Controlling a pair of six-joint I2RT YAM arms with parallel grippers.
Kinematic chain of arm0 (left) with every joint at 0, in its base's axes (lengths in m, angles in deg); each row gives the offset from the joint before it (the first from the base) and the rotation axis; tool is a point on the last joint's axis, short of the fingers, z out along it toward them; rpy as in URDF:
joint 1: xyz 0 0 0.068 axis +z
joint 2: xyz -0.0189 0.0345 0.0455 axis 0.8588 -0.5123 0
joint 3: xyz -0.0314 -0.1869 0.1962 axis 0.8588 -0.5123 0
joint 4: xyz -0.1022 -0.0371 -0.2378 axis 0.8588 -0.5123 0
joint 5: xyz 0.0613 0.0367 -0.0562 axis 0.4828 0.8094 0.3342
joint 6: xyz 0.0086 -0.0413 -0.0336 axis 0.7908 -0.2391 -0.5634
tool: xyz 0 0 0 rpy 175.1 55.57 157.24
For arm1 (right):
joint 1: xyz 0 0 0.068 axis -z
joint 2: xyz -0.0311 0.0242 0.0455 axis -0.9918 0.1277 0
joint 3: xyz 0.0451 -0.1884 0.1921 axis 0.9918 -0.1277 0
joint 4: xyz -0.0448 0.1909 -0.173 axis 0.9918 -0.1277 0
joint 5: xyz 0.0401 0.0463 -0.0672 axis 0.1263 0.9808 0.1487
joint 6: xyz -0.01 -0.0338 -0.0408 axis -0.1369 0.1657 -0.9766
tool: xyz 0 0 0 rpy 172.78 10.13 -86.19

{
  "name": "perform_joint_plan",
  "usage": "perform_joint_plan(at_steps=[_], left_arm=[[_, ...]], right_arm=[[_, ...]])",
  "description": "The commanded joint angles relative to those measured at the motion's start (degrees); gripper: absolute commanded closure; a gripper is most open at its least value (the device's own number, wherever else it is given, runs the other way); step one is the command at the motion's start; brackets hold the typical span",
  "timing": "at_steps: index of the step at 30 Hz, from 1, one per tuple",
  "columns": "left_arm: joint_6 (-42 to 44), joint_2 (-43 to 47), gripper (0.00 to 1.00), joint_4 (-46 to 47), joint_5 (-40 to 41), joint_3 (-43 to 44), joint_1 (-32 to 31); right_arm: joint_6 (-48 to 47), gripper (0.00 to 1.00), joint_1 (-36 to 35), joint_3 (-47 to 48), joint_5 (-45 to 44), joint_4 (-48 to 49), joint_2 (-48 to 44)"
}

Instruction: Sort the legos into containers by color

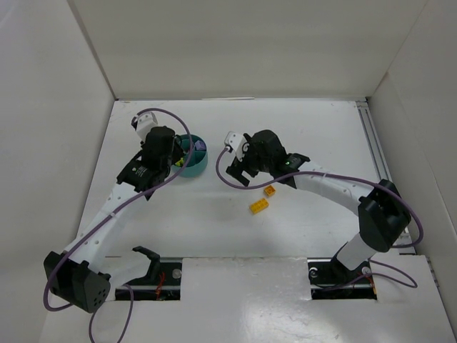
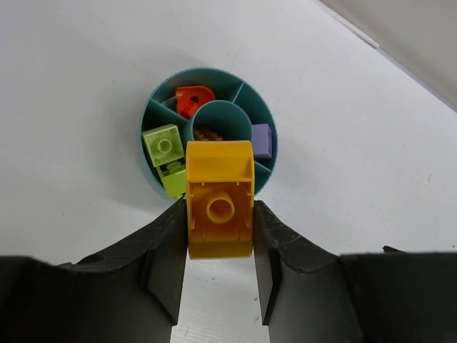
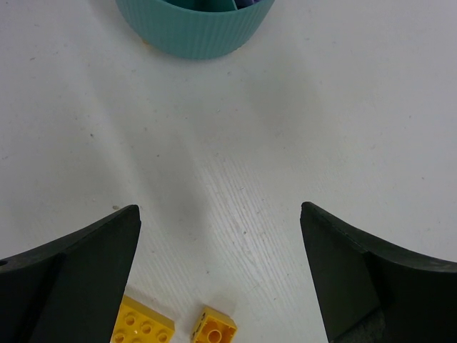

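The round teal plastic dish (image 2: 251,103), ribbed outside, holds lime green plastic bricks (image 2: 163,145) at left, an orange-red plastic bit (image 2: 194,100) at the far side, a purple plastic brick (image 2: 262,141) at right and brown bits (image 2: 208,133) at the centre. Nearest is an orange-yellow plastic brick (image 2: 220,207). Two other orange-yellow bricks (image 1: 259,206) lie on the white table (image 1: 214,236).

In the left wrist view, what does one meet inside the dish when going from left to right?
green bricks → central cup → purple brick
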Motion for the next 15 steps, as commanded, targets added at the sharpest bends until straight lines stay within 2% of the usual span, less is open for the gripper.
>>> perform_joint_plan(at_steps=[1,6,9,15], left_arm=[[4.08,0.32,1.0,8.71,-0.89,-0.22,-0.12],[7.86,-0.38,1.0,18.89,-3.8,-2.42,-0.12],[9.27,-1.08,1.0,21.63,-5.9,-2.95,-0.12],[10.49,-4.95,1.0,25.06,-4.68,-4.26,-0.12]], right_arm=[[-0.23,0.02,0.51,-1.3,0.23,3.59,-2.91],[-0.23,0.02,1.03,-2.45,-0.38,4.12,-4.66],[0.3,0.02,1.65,-3.07,-0.91,4.12,-5.98],[0.82,0.02,2.18,-4.82,-0.91,4.12,-6.6]])
